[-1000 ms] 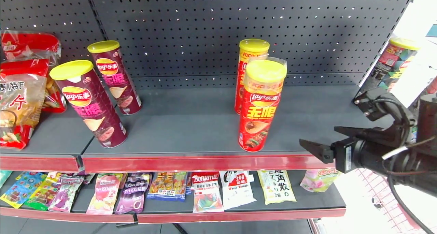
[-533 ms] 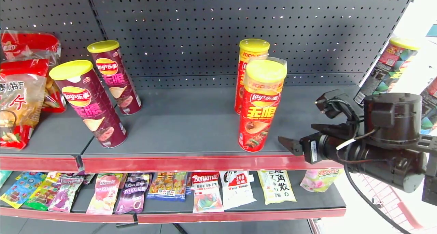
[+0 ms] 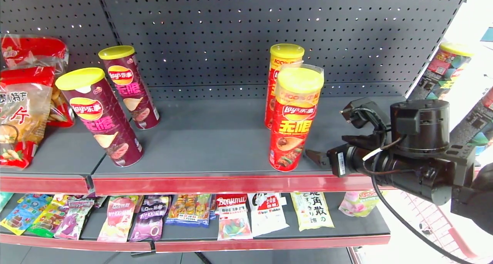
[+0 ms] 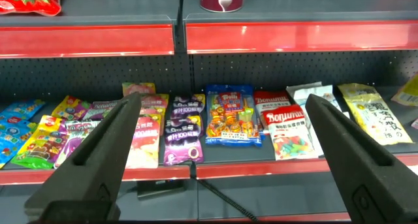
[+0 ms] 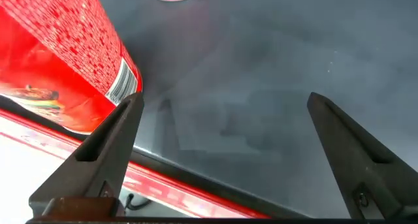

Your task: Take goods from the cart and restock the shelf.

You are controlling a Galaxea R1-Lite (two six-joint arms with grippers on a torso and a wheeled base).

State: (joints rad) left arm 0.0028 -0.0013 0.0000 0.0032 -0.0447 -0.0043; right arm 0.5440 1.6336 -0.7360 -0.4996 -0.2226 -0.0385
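The red chip can looked like a light, stiff cardboard tube in a glossy wrap, so it would probably slide against hard fingers and dent under a hard squeeze. Being tall and narrow, it would likely topple from a push high up. The soundest hold seemed to be across its round body at about mid-height, well below the yellow lid, which looked soft and loosely filmed. The right end effector was spread wide with nothing between its fingers, low over the shelf near the red front rail. The can stood upright just beyond the tip of one finger and off to that finger's outer side, not inside the gap. In the right wrist view the can lay beside that finger, close but seemingly not touching, while bare shelf floor lay ahead of the open right end effector. A second red can stood farther ahead of it, just behind the first. The left end effector was also wide open and empty, facing sweet packets on the lower shelf, with the cans well above it.
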